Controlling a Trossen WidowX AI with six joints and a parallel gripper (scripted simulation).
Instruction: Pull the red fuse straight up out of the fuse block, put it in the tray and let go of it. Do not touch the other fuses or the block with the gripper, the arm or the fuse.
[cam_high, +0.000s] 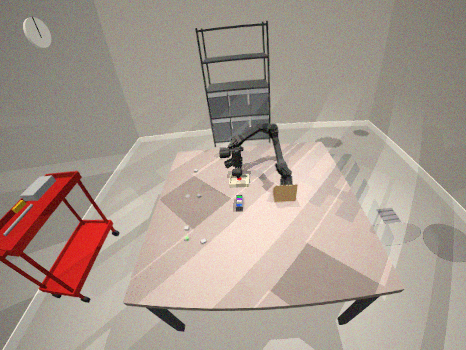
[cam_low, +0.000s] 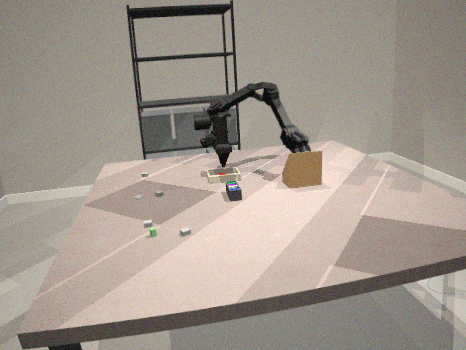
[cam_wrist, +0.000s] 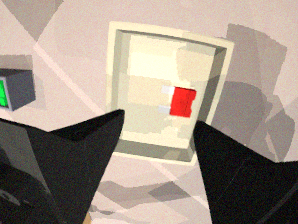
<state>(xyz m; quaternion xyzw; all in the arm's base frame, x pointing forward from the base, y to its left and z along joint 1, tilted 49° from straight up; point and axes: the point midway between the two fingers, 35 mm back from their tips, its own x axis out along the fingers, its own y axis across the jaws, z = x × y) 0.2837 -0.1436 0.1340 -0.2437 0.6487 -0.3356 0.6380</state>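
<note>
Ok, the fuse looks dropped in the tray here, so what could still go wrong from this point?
The gripper is open and hangs just above the tray, with the red fuse lying inside near one wall. A sideways retreat at this height might clip the tray's rim and shift it. The fuse block stands close to the tray on the near side, so a low sweep that way could brush it or the other fuses. Lifting straight up first seems safest.
</note>
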